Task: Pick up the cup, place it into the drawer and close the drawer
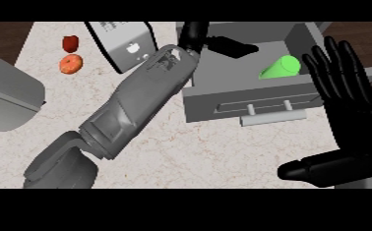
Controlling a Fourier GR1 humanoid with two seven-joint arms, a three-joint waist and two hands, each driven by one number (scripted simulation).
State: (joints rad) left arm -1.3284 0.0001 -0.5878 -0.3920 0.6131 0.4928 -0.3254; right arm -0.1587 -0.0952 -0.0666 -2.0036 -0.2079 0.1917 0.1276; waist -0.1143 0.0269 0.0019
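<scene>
Green cup point(281, 68) lying inside drawer point(251, 102); right hand point(229, 44) being held open beside it, empty; drawer needing closing.

Bright green cup point(281, 68) in plain grey drawer point(247, 102); speckled beige stone counter point(210, 151); black hands; orange round fruit point(70, 64).

Only 1 view is given, from the robot's head, looking steeply down at the counter point(218, 146). It sits close: the left forearm point(138, 102) crosses mid-frame from the lower edge, and the open drawer point(247, 85) lies upper right.
</scene>
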